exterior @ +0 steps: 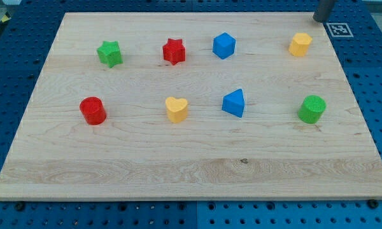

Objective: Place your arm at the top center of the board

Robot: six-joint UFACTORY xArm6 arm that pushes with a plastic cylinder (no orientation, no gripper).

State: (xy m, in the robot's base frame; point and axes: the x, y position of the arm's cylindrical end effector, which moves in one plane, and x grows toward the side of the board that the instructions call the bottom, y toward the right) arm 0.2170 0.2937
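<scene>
— Well, where's my tip [319, 19]?
— At the surface's [197, 172] top right corner, beyond the yellow block [300, 44]. We carry no gripper, just a rod.
— And the rest?
— Blue cube [224, 46], red star [174, 51], green star [109, 53] leftward; the others sit well apart below.

- We have one view only, so no second view shares the scene.
- We look down on the tabletop [197, 168] from above its near edge, tilted forward toward the view's top.
- The near edge spans almost the full width and the far edge looks shorter, so the sides converge upward.
- We sit near enough that the tabletop fills most of the view, with blue pegboard [369, 76] along the margins.
- My tip [318, 19] enters at the top right corner, cropped by the top edge.
</scene>
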